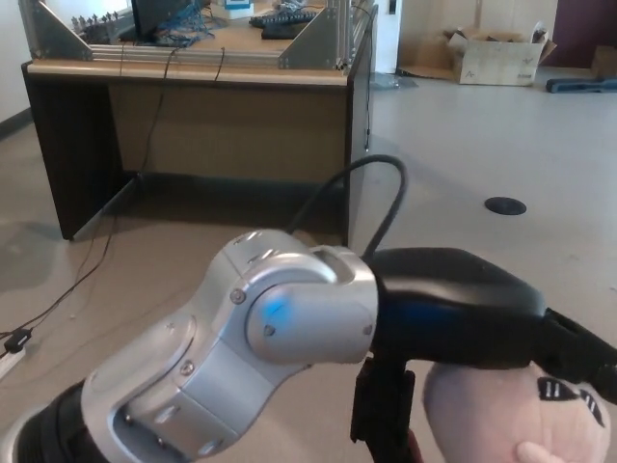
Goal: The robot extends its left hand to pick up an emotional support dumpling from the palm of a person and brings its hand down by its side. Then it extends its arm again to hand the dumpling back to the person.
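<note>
Your robot's left arm (241, 357) fills the lower half of the head view, running from the bottom left corner toward the lower right. Its silver wrist housing (289, 313) sits at centre, with a small blue light glowing on its side. Beyond the housing, the black left hand (463, 309) reaches to the right and lies across the top of the dumpling (511, 410), touching it. Whether the fingers are clenched on the dumpling or merely resting over it cannot be told from this angle, since most of them are hidden past the right edge.

The dumpling is a pale pink plush toy at the bottom right corner, partly cut off by the frame. Two small dark eyes with white stripes mark its face, just beneath the black hand. A small patch of a person's hand (535, 451) shows beside the black thumb, just left of the dumpling.

A black cable (381, 183) loops upward from behind the wrist and curves back down to the hand.

In the background, a wooden counter (193, 116) with dark side panels stands on the floor (482, 145), carrying a metal frame (58, 34) and tangled wires. A cardboard box (496, 53) rests on the floor at the upper right. Your right hand does not appear.
</note>
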`<state>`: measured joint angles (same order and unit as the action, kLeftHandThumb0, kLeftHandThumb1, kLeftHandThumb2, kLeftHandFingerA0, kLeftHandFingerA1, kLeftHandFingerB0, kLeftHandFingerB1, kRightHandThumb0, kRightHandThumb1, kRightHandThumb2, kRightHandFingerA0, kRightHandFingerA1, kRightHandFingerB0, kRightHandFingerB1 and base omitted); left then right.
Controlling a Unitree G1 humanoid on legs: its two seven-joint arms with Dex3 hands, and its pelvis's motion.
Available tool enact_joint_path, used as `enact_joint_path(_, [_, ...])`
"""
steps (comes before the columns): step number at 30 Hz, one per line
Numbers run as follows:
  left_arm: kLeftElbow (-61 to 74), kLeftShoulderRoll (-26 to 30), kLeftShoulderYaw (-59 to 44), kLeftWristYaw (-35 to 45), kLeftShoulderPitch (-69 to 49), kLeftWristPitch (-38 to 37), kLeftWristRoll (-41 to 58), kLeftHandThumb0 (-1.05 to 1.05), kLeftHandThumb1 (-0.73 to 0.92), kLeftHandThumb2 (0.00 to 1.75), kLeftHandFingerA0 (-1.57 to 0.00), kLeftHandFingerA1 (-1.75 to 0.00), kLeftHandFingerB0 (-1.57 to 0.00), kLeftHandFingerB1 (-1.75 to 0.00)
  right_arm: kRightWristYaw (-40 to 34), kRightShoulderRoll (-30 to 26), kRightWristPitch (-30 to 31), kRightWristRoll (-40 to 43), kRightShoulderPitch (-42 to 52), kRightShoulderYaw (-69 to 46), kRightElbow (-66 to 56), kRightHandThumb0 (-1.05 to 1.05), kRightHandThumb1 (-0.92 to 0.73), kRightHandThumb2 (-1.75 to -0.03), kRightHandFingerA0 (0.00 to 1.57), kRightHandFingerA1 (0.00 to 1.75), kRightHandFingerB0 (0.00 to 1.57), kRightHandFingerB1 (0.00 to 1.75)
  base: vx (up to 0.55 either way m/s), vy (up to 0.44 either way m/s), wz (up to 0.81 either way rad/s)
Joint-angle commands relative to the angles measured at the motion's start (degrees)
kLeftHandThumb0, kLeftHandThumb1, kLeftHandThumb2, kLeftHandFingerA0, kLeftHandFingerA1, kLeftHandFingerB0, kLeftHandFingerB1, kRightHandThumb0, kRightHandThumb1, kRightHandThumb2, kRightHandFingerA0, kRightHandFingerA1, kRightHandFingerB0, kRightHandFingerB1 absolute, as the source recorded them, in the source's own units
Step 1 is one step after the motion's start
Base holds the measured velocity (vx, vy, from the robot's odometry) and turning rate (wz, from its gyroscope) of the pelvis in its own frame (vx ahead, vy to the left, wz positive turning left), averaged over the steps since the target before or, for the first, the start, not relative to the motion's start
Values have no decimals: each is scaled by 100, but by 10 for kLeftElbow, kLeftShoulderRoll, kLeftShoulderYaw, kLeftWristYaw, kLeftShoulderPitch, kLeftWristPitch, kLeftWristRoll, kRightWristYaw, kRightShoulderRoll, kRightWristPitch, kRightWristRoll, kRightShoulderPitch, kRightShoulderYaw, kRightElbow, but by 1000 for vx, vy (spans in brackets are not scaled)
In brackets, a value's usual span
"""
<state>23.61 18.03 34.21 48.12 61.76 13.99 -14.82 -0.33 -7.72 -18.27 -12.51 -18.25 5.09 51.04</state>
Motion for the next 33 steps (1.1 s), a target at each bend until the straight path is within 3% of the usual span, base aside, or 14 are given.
enact_joint_path(1, [-4,-2,-14,-27,-22,-41,-26,-71,10,58,-56,-25,-51,-10,5,-2,9,8,-5,-3,3,-51,-86,-65,65,99,62,50,0,0,0])
enact_joint_path(2, [-5,-3,-16,-26,-23,-43,-27,-71,10,58,-56,-25,-51,-10,5,-2,9,9,-5,-3,2,-51,-86,-65,65,99,62,50,0,0,0])
enact_joint_path(3, [-3,-1,-19,-24,-24,-39,-30,-21,62,54,-73,-175,-62,-127,-1,-27,38,-43,1,32,-25,-56,-87,-64,63,91,81,87,0,0,0])
enact_joint_path(4, [-3,-2,-21,-24,-25,-40,-30,-22,62,54,-74,-174,-62,-127,-2,-27,40,-41,3,33,-31,-56,-82,-64,60,96,70,72,0,0,0])
enact_joint_path(6, [-4,-3,-23,-23,-27,-39,-31,-17,64,55,-77,-174,-59,-142,-11,-20,56,-27,5,26,-39,-56,-81,-64,58,93,73,72,0,0,0])
enact_joint_path(10, [-3,-4,-27,-17,-24,-35,-31,-19,66,54,-75,-175,-69,-132,-11,-21,39,-28,3,29,-33,-57,-82,-65,61,95,74,68,0,0,0])
enact_joint_path(11, [-4,-4,-30,-13,-22,-33,-29,-22,67,56,-74,-175,-61,-128,-12,-19,33,-23,0,26,-25,-55,-78,-63,62,100,76,76,0,0,0])
enact_joint_path(17, [-4,-9,-38,-9,-19,-27,-25,-20,66,54,-75,-175,-70,-133,-9,-10,22,-5,6,13,-32,-48,-77,-62,62,100,68,64,0,0,0])
enact_joint_path(18, [-4,-10,-40,-5,-15,-19,-22,-22,67,58,-79,-171,-75,-105,-8,-10,0,-2,3,11,-20,-54,-75,-63,61,77,46,37,0,0,0])
enact_joint_path(23, [-3,-14,-52,2,-10,-5,-15,-20,68,61,-79,-169,-78,-100,-8,-11,-68,-2,-14,10,26,-58,-76,-63,60,66,48,37,0,0,0])
enact_joint_path(24, [1,-21,-68,-2,-13,19,-3,-19,63,82,-105,-164,-76,-121,-26,-7,-79,-5,-17,8,34,-59,-71,-61,70,76,62,51,0,0,0])
enact_joint_path(27, [3,-27,-77,0,-14,31,0,-19,63,82,-105,-164,-76,-121,-36,-6,-91,-7,-22,6,46,-59,-71,-61,70,76,62,51,0,0,0])
enact_joint_path(28, [7,-52,-137,-30,-26,68,45,-15,66,86,-83,-160,-85,-104,-50,-11,-112,-27,-27,19,55,-50,-72,-62,73,61,41,34,0,0,0])
enact_joint_path(33, [8,-83,-217,-48,-27,118,81,-17,68,80,-85,-150,-86,-96,-56,-16,-135,-33,-32,27,69,-51,-72,-62,75,61,41,33,0,0,0])
